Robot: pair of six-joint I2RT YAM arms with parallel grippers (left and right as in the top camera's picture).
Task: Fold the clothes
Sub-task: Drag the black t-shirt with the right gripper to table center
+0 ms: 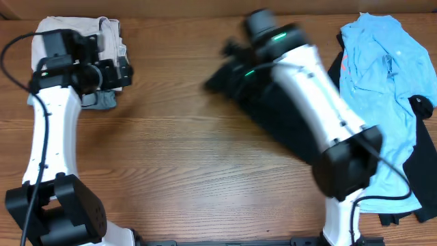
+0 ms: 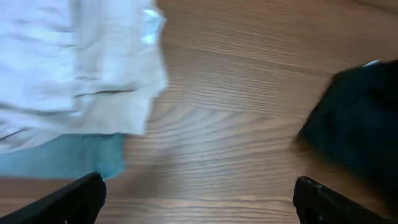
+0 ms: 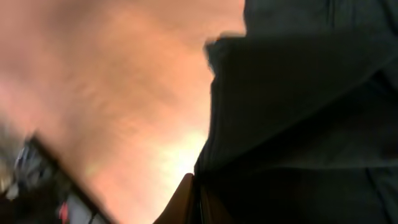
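The black T-shirt hangs bunched over the table's middle, mostly hidden under my right arm and blurred. My right gripper is at its upper left end. In the right wrist view the gripper is shut on a fold of the black T-shirt, which fills the right half of the frame. The light blue shirt lies spread at the far right. At the far left my left gripper stands open and holds nothing; its fingers are wide apart over bare wood, and the black T-shirt shows at the right.
A folded beige garment lies at the back left beside my left gripper, with a pale blue denim piece at its near edge. Both show in the left wrist view: beige garment, denim piece. Another dark garment lies under the light blue shirt.
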